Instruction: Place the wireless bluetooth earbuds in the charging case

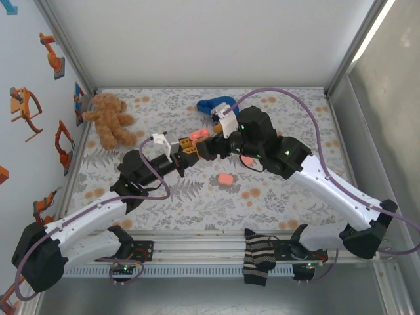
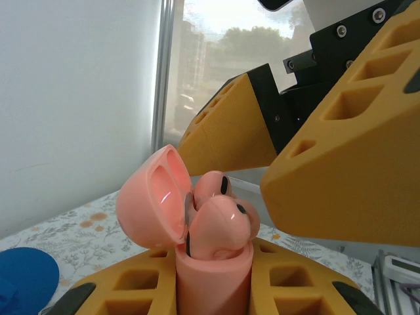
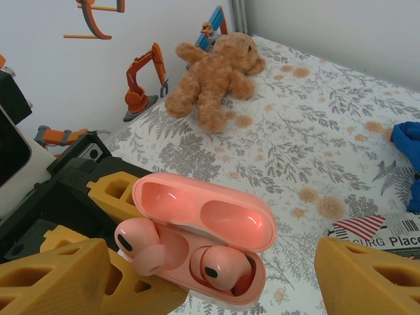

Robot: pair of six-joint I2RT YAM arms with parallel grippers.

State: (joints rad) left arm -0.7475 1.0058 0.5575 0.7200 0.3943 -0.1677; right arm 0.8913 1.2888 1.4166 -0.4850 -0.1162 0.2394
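Above the flowered table (image 1: pixel 164 197), the left gripper (image 1: pixel 189 146) is closed firmly on the charging case (image 3: pixel 203 211), whose lid is tilted back. Inside, one earbud (image 3: pixel 220 268) sits in its well, while the other earbud (image 3: pixel 139 244) lies half out, at the rim of its well. The right gripper (image 3: pixel 211 262) stands wide, one finger on each side of the case, gripping nothing. A second pink case (image 1: pixel 226 179) lies on the table.

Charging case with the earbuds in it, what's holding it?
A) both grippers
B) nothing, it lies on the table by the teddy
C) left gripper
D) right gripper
C: the left gripper is clamped on the base of the charging case, lid up, while the right gripper stands open around it without touching.
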